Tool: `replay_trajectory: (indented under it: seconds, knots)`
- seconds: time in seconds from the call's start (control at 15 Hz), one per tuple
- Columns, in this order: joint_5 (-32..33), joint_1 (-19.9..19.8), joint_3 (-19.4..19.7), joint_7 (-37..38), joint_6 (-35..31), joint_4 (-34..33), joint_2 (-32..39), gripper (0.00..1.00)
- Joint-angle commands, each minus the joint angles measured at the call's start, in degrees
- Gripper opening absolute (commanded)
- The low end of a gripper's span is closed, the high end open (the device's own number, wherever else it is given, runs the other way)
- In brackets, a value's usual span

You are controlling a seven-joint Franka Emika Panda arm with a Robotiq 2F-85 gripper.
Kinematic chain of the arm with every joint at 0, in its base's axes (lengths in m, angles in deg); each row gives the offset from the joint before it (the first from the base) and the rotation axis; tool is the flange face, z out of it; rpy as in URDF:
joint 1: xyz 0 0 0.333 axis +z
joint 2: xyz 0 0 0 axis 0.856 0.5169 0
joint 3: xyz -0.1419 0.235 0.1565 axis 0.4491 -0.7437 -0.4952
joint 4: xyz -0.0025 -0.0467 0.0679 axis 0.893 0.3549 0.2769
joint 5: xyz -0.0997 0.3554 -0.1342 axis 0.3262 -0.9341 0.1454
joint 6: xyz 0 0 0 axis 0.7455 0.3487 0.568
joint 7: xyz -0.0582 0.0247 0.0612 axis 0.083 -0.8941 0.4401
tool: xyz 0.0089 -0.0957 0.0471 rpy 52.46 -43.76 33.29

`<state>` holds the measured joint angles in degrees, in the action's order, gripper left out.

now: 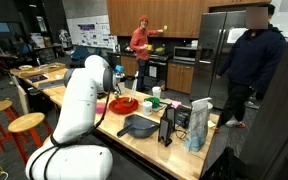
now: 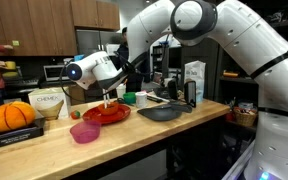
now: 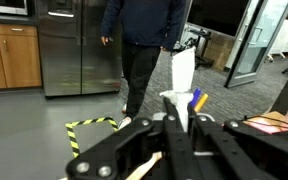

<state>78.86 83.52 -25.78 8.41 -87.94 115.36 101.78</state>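
In an exterior view the orange pumpkin [image 2: 12,115] sits far left, well apart from my work. The pink bowl [image 2: 84,132] lies at 7 o'clock of the red plate [image 2: 122,117], near the front counter edge [image 2: 134,145]. The gripper [image 2: 107,98] hangs well above this plate, jaws pressed together on a thin pale stick [image 3: 144,168], maybe a wooden utensil handle. The wrist view shows it standing up between the fingertips. I judge it light, stiff and rather smooth, so it can pivot; a hold nearer its middle is safer. At 3 o'clock the grey pan [image 2: 164,112] and the carton [image 2: 194,80] narrow the room; upward is open.
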Motion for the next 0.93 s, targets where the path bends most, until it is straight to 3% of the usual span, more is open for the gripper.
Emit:
replay_trajectory:
  seconds: [0.0,0.2,0.47,0.87]
  knots:
    - [2.0,-0.8,-0.4,6.2,-4.4,0.6,-0.7,0.02]
    - [1.3,-1.6,-1.0,10.6,-9.6,1.1,-1.6,0.02]
    - [-1.1,-2.7,-1.6,10.5,-14.0,2.1,-3.0,0.02]
    - [-12.2,-3.3,-2.4,1.8,-9.8,3.3,-4.1,0.02]
